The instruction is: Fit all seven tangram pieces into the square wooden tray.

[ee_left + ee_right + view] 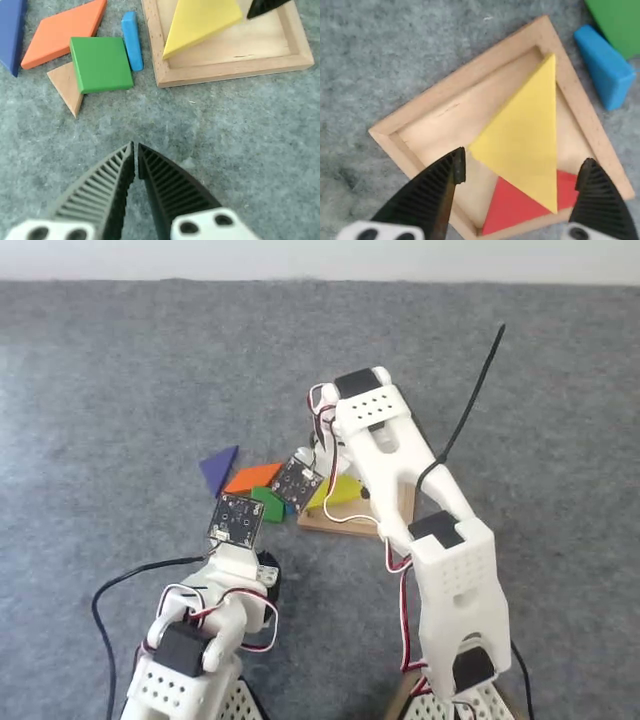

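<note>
The square wooden tray [455, 87] lies on the grey felt and holds a red triangle [512, 207]. A large yellow triangle [525, 135] lies over the red one, and in the left wrist view one corner of the yellow triangle [197, 20] rests on the tray's rim [230, 70]. My right gripper [522, 170] hangs open above the tray, its fingers on either side of the yellow triangle. My left gripper [135, 149] is shut and empty over bare felt, short of the tray. Beside the tray lie a light blue piece [132, 40], a green square [100, 64], a tan triangle [67, 89], an orange parallelogram [62, 30] and a dark blue triangle [12, 30].
In the high view the loose pieces [250, 480] cluster left of the tray [335, 523], between the two arms. The right arm [400, 480] stretches over the tray. Open felt lies all around, and a black cable [470, 405] rises from the right arm.
</note>
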Controlling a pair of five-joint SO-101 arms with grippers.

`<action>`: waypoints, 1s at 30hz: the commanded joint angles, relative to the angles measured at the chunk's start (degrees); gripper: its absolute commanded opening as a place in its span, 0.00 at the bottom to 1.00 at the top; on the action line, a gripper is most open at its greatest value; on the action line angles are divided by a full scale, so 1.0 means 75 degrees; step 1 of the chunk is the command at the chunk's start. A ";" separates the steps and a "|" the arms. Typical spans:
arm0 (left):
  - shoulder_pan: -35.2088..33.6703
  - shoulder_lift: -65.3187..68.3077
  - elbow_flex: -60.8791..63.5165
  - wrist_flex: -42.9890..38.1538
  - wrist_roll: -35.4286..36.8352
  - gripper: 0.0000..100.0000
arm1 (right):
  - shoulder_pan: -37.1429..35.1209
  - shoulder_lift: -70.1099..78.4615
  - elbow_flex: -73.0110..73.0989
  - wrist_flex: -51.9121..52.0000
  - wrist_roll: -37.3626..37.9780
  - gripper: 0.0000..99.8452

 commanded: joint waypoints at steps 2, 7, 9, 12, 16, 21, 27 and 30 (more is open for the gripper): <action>0.0035 -0.0141 -0.0064 0.0023 0.0047 0.01 | 0.0299 -0.0217 -0.1360 0.0088 -0.0809 0.34; 0.0035 -0.0141 -0.0064 0.0023 0.0047 0.01 | 0.0733 -0.0275 -0.3376 0.0768 -0.3540 0.34; 0.0035 -0.0141 -0.0064 0.0023 0.0047 0.01 | 0.0897 -0.0299 -0.4067 0.1014 -0.5158 0.34; 0.0047 -0.0141 -0.0064 0.0023 0.0047 0.01 | 0.1237 -0.0299 -0.5005 0.1037 -0.8580 0.34; 0.0035 -0.0141 -0.0064 0.0023 0.0047 0.01 | 0.2022 -0.0252 -0.6072 0.1026 -1.1452 0.34; 0.0035 -0.0141 -0.0064 0.0023 0.0047 0.01 | 0.2221 -0.0041 -0.6271 0.1049 -1.2753 0.34; 0.0035 -0.0141 -0.0064 0.0023 0.0047 0.01 | 0.1963 -0.0475 -0.6541 0.1143 -1.3609 0.34; 0.0035 -0.0141 -0.0064 0.0023 0.0047 0.01 | 0.1916 -0.1237 -0.6001 0.1201 -1.4007 0.34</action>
